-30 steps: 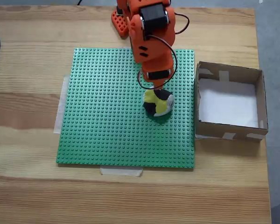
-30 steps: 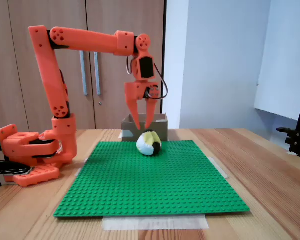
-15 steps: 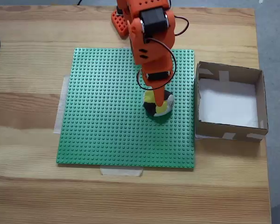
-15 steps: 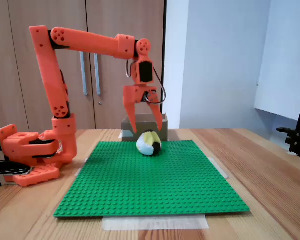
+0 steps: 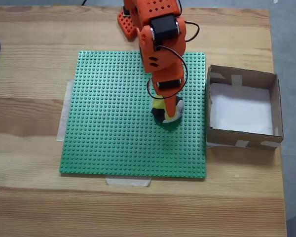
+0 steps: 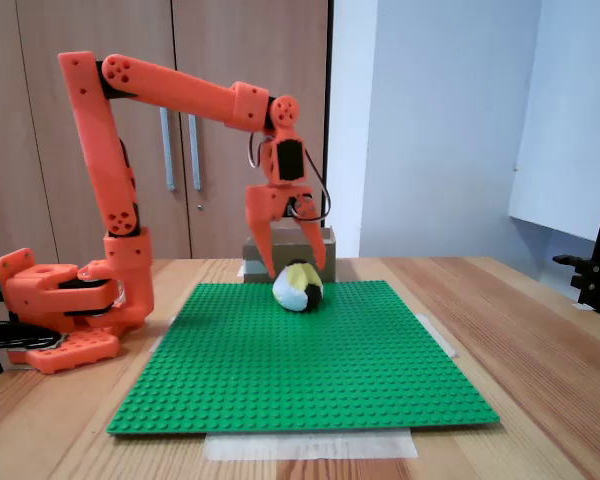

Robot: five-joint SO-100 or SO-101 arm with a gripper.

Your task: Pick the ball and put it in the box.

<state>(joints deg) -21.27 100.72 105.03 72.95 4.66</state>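
The ball (image 5: 164,115) lay on the green studded baseplate (image 5: 113,123), toward the plate's edge nearest the box (image 5: 242,107); in the side fixed view the ball (image 6: 298,286) sat near the plate's far edge. The box stood on the wooden table (image 5: 29,207) just beside the baseplate, its white bottom bare. The orange arm (image 6: 170,85) reached over the plate from its base beside the middle of the plate's left edge in that view. The gripper (image 6: 291,273) pointed down over the ball, jaws spread wide, one finger (image 6: 261,245) on each side of the ball's top. Contact with the ball could not be judged. From above, the gripper (image 5: 168,111) covered part of the ball. Pale tape (image 5: 128,181) held the plate's edges to the table.
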